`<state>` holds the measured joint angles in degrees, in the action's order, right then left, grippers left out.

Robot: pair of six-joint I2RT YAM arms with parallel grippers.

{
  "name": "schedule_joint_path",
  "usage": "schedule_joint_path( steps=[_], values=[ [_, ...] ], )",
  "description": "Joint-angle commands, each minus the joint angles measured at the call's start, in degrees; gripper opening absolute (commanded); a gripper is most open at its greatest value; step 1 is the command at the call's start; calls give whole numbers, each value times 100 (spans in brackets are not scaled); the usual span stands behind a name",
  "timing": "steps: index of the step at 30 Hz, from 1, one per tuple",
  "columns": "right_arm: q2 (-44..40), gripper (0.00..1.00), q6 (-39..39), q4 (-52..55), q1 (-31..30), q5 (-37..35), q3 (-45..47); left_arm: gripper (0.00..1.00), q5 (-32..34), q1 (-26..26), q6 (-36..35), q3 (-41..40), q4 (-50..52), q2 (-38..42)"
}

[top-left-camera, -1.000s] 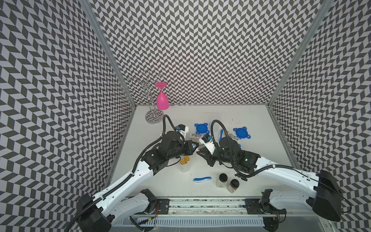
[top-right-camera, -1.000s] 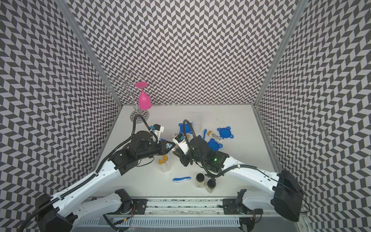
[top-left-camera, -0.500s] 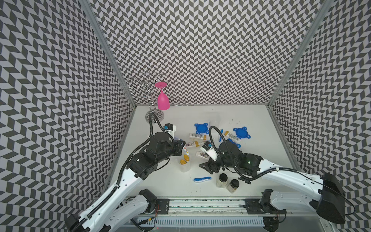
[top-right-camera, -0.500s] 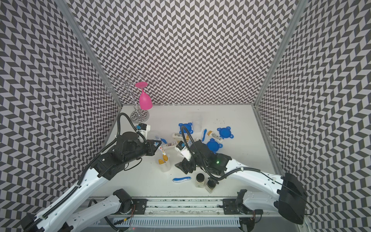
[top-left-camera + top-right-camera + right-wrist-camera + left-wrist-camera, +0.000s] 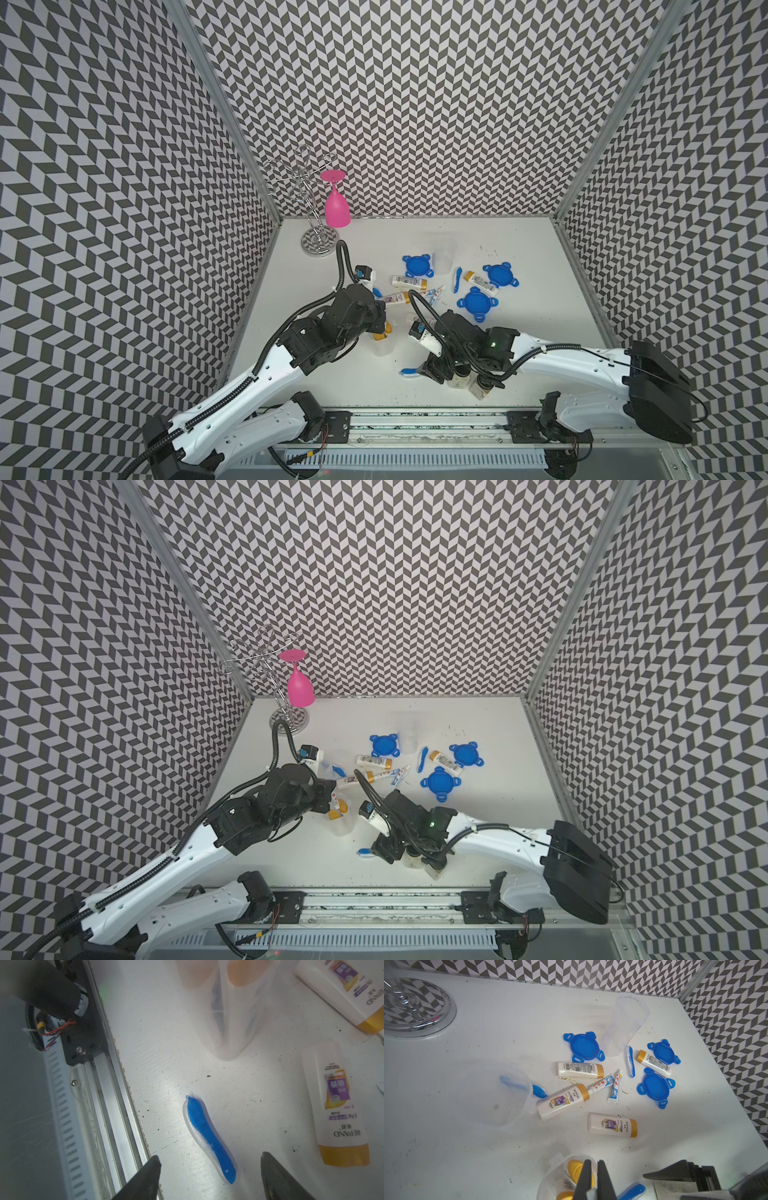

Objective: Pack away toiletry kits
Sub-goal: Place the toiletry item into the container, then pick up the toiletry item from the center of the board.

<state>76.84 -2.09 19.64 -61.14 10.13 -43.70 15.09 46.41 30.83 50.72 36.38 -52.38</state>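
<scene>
Clutter fills the middle of the worktop [image 5: 519, 237] in both top views: three blue lids [image 5: 417, 266], gold-capped bottles [image 5: 408, 283] and toothpaste tubes [image 5: 435, 293]. Near the front edge a blue toothbrush [image 5: 409, 372] lies flat, with my right claw [image 5: 426, 370] just beside it. From up here the wrist hides how wide that claw stands. My left claw [image 5: 330, 802] sits over an upright tub [image 5: 343, 827] that already holds gold-capped bottles.

From the left wrist, the left claw's fingers [image 5: 583, 1180] are closed on a toothpaste tube, right above that tub's rim. A second tub [image 5: 492, 1093] looks empty, with another brush at its wall; I cannot tell whether it is inside. A third tub [image 5: 625, 1022] stands toward the back edge.

From the right wrist, the right claw stands wide and empty, one finger on each side of the toothbrush, touching nothing. I judge the toothbrush light, stiff and slick. It is thin hard plastic lying flat on the worktop, likely to skid or flip if pinched near an end. I would take it across its narrow waist at mid-length, with the fingertips down at the surface. The tub looks thin-walled and easy to tip, so I would lower the brush in end-first.
</scene>
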Motion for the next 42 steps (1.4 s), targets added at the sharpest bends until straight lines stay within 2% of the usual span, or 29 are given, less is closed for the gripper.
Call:
schedule_joint_path(
  steps=[1,7,16,19,24,27,32,36,42],
  values=[
    [-159,75,17,-470,-143,113,223,0,539,33,178,-104,62,62],
    [78,74,151,-562,-291,-49,272,0,906,26,198,-174,194,44],
    [447,73,236,-733,-381,-354,364,0,980,28,117,-531,-29,-2],
    [594,72,202,-728,-390,-500,296,8,950,26,120,-580,-121,26],
    [849,73,122,-660,-464,-654,180,33,903,19,192,-615,-158,102],
    [962,71,106,-611,-477,-787,148,42,877,20,265,-643,-170,190],
    [1188,63,91,-554,-477,-947,28,59,810,17,293,-669,-171,336],
    [1407,57,99,-492,-476,-1044,-92,61,786,-17,372,-660,-114,489],
    [1439,55,91,-496,-486,-1016,-121,61,715,-86,503,-658,-27,662]
  ],
)
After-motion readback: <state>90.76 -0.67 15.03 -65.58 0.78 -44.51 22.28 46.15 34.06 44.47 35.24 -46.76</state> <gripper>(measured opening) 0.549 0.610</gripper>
